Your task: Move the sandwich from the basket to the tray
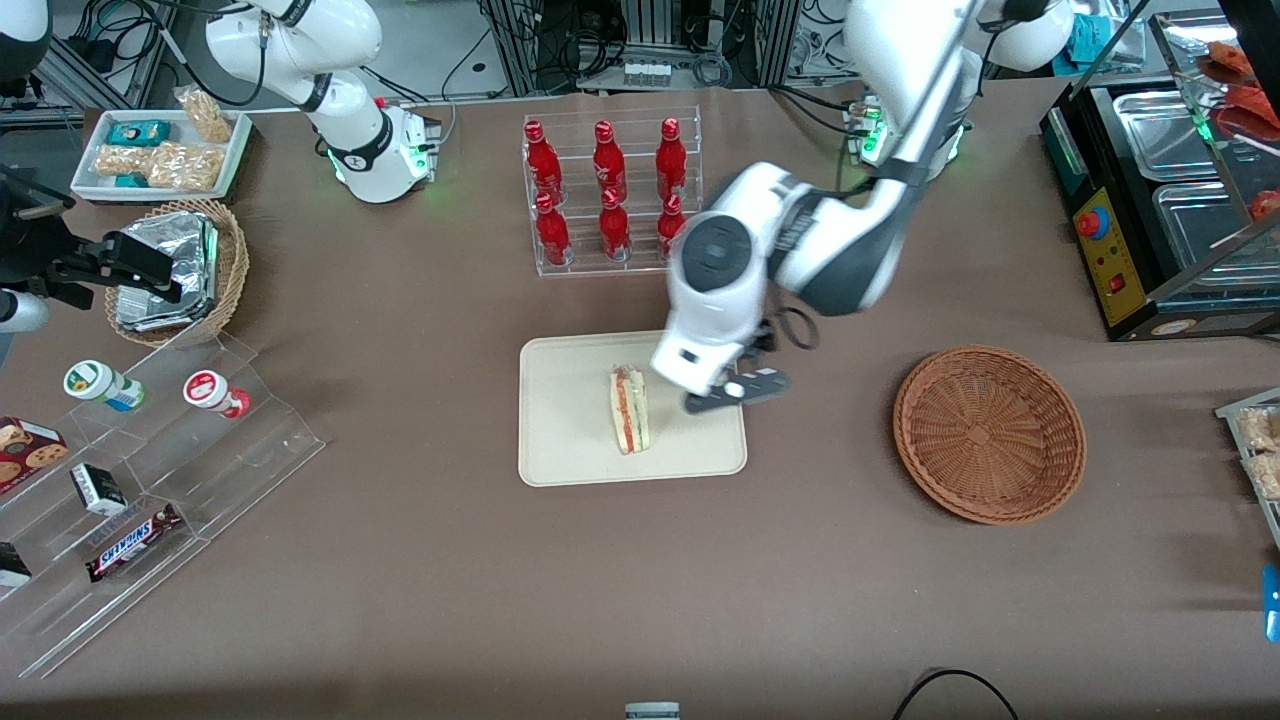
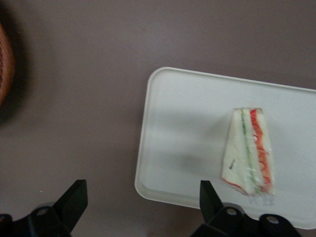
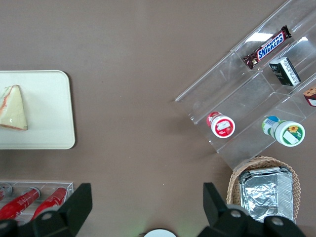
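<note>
The sandwich [image 1: 629,409] lies on the cream-beige tray [image 1: 570,440] at the table's middle; it shows too in the left wrist view [image 2: 249,150] on the tray [image 2: 187,138] and in the right wrist view [image 3: 13,108]. The reddish-brown wicker basket [image 1: 988,433] sits empty toward the working arm's end; its edge shows in the left wrist view [image 2: 4,64]. My left gripper [image 1: 735,392] hangs above the tray's edge nearest the basket, open and empty, fingers [image 2: 74,196] spread wide, apart from the sandwich.
A clear rack of red bottles [image 1: 605,195] stands farther from the front camera than the tray. A tan basket of foil packs [image 1: 180,270], a white snack tray [image 1: 160,150] and an acrylic snack shelf [image 1: 150,470] lie toward the parked arm's end. A food warmer [image 1: 1170,190] stands at the working arm's end.
</note>
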### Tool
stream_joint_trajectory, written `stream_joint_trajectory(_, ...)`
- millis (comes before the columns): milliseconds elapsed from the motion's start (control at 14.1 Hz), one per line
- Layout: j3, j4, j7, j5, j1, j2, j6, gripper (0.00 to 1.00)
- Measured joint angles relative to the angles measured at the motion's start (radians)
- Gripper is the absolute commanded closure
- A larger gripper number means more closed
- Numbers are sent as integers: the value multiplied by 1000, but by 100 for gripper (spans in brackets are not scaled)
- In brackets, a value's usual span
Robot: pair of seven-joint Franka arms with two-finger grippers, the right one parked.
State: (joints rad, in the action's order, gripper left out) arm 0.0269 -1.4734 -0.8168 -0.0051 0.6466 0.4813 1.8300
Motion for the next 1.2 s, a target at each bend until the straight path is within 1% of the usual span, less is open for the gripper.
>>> stream_joint_trajectory(283,4,-168,251,0,-145,-155,-12,0)
stream_joint_trajectory(495,6,-248,420,0,-237,-286,-91,0)
stream_joint_trajectory(778,7,-267,564,1,-337,-404,-174,0)
stream_joint_trajectory(990,-3,-268,684,2,-431,-472,-219,0)
stream_joint_trajectory(1202,-49,-264,741,2,-553,-522,-220,0)
